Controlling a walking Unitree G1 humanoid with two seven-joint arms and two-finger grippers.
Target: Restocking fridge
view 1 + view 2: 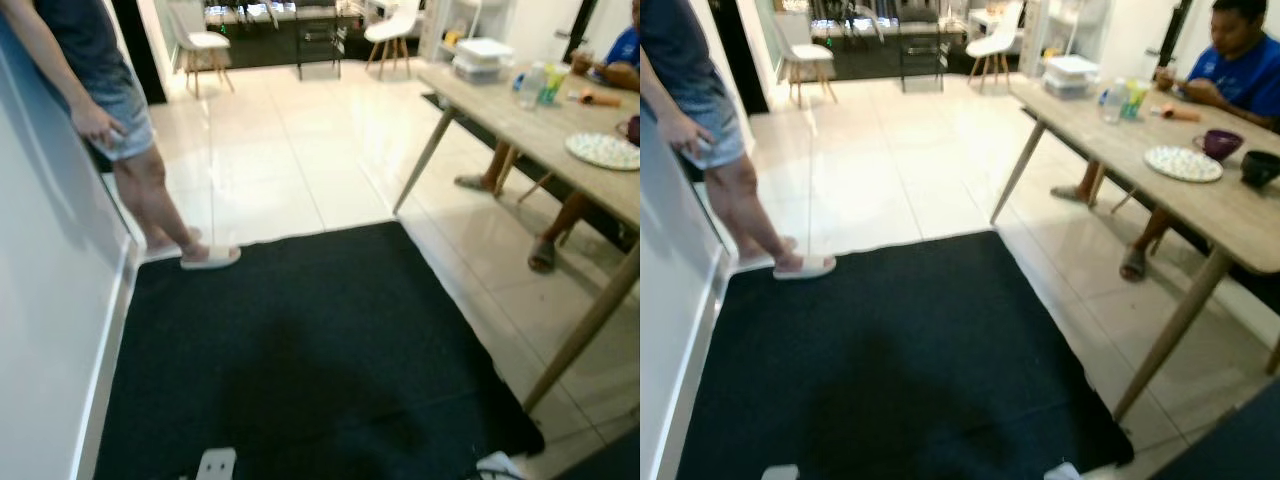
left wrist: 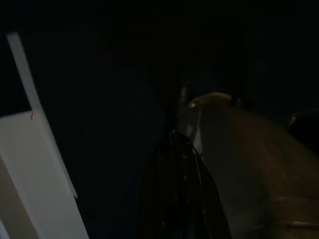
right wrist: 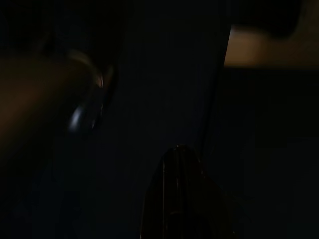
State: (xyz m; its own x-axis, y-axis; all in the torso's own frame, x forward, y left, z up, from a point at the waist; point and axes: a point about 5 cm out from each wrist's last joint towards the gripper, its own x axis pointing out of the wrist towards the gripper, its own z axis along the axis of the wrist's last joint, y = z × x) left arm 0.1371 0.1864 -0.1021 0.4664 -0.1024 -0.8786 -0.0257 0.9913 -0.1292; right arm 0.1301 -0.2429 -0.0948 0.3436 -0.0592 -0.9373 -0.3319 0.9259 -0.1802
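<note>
No fridge goods can be made out on the black rug point(image 1: 300, 350) that lies before me. Both arms hang idle in the shade. In the dark left wrist view my left gripper point(image 2: 174, 135) reads as one black point with the fingers together, next to a white panel point(image 2: 30, 179). My right gripper point(image 3: 177, 149) looks the same in the right wrist view, its fingers meeting in one tip over dark floor. Neither holds anything.
A person point(image 1: 110, 110) in slippers stands at the rug's far left corner against a white wall point(image 1: 50, 300). On the right, a wooden table point(image 1: 1240, 215) carries containers point(image 1: 485, 55), bottles point(image 1: 1118, 100), a plate point(image 1: 1183, 163) and bowls; a person point(image 1: 1240, 70) sits behind it. White chairs point(image 1: 205, 45) stand beyond the tiled floor.
</note>
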